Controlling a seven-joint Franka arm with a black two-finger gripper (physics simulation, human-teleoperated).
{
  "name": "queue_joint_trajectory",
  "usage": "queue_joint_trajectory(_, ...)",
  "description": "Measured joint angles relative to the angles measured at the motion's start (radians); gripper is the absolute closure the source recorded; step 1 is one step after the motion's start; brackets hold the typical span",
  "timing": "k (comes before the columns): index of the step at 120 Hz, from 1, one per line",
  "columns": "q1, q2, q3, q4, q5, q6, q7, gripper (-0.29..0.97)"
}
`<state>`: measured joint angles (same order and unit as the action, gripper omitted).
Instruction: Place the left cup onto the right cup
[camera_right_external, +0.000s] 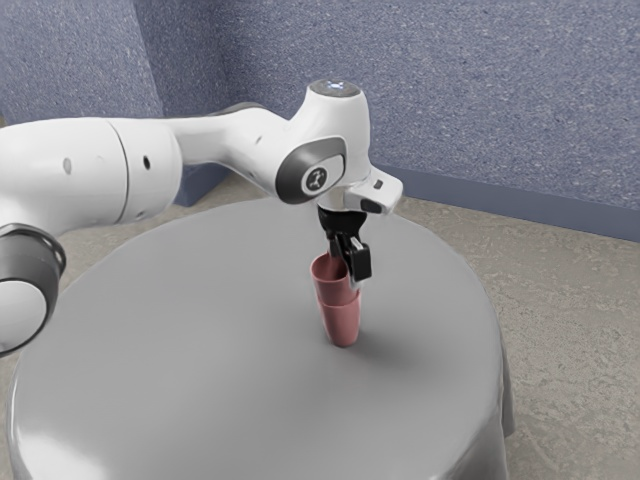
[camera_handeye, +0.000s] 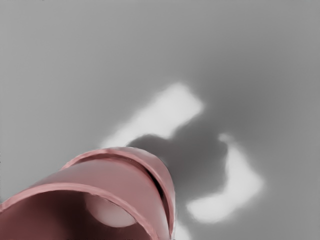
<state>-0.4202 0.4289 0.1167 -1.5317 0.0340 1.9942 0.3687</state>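
Two pink cups stand stacked near the middle of the round table (camera_right_external: 200, 340). We find the top cup (camera_right_external: 328, 272) nested in the bottom cup (camera_right_external: 343, 322), leaning slightly toward the exterior view's left, its rim well above the other's. We note the gripper (camera_right_external: 350, 262) directly above the stack, its fingers pinched on the top cup's rim on the side toward the exterior view's right. The bottom cup rests on the table.

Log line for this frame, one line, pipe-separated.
gripper: shut on upper cup rim | upper cup: nested in lower cup | lower cup: upright on table | release: not yet
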Motion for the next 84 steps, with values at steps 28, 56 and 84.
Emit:
queue_joint_trajectory(28, -0.001, -0.090, -0.009, -0.002, -0.001, -0.064, -0.023, 0.02)
queue_joint_trajectory(56, 0.010, -0.196, -0.011, -0.014, -0.037, -0.232, -0.137, 0.02)
queue_joint_trajectory(84, 0.016, -0.328, -0.007, -0.001, -0.080, -0.389, -0.277, 0.02)
